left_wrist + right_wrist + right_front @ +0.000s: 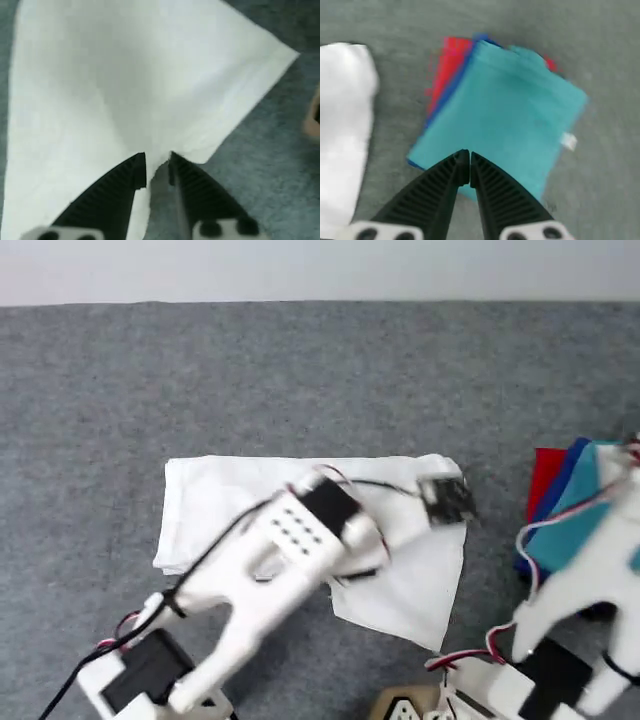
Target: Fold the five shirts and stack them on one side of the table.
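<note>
A white shirt [220, 505], partly folded, lies in the middle of the grey table. My left gripper [158, 169] is above the middle of its near side, nearly shut with nothing held between its tips. On the table's right side lies a stack of folded shirts: teal [510, 120] on top, blue [451, 90] and red [451, 62] beneath, also seen in the high view [565, 505]. My right gripper [466, 161] is shut high above the teal shirt, with nothing visible between its fingers.
The grey felt table [300, 370] stretches bare behind the shirts to a pale wall. The arm bases and cables crowd the front edge [150, 670]. A tan object [400, 705] lies at the front between the bases.
</note>
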